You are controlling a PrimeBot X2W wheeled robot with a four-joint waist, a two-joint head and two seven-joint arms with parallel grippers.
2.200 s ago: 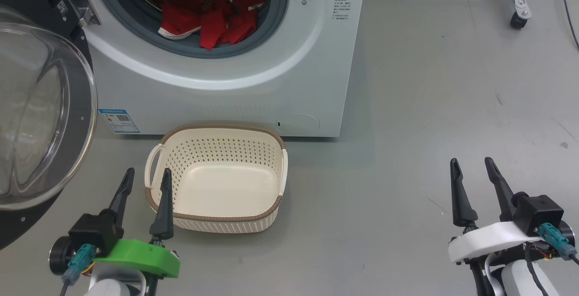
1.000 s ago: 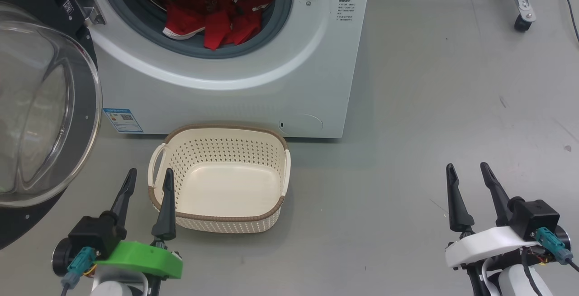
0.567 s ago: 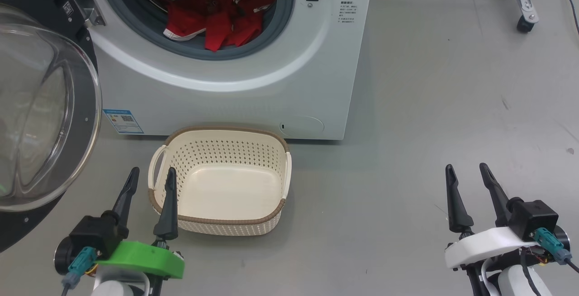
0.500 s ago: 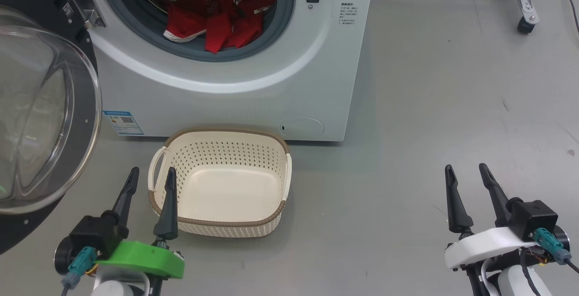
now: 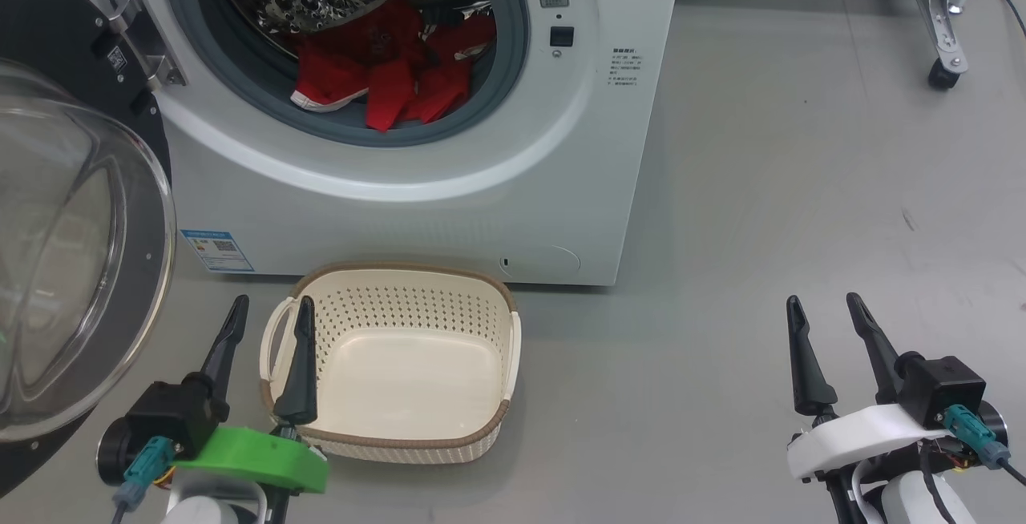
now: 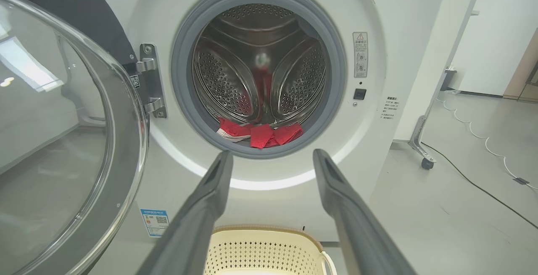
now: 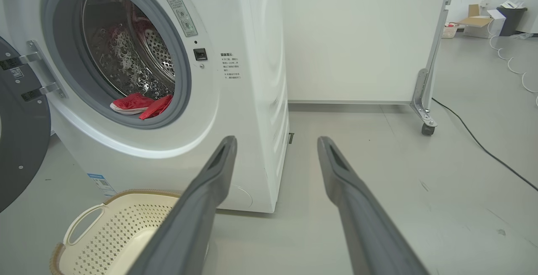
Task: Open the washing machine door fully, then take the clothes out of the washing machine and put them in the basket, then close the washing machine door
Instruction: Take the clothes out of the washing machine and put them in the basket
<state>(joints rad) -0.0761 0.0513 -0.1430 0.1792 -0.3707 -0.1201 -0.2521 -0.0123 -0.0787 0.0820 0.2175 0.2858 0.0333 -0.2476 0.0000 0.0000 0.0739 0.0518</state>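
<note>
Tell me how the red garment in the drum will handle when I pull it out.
The red garment lies crumpled in folds, so it is likely floppy and will sag from one pinch. One flap lies over the grey door seal, so it may drag there. It looks thin, probably light, unless damp, which I cannot tell.

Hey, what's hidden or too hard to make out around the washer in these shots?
Head view: the washing machine door is cut off by the left edge.
Head view: the clothes lie bunched, so how many pieces cannot be told.
Head view: the printed notice on the washing machine is too small to read.
Left wrist view: the basket is cut by the bottom edge.
</note>
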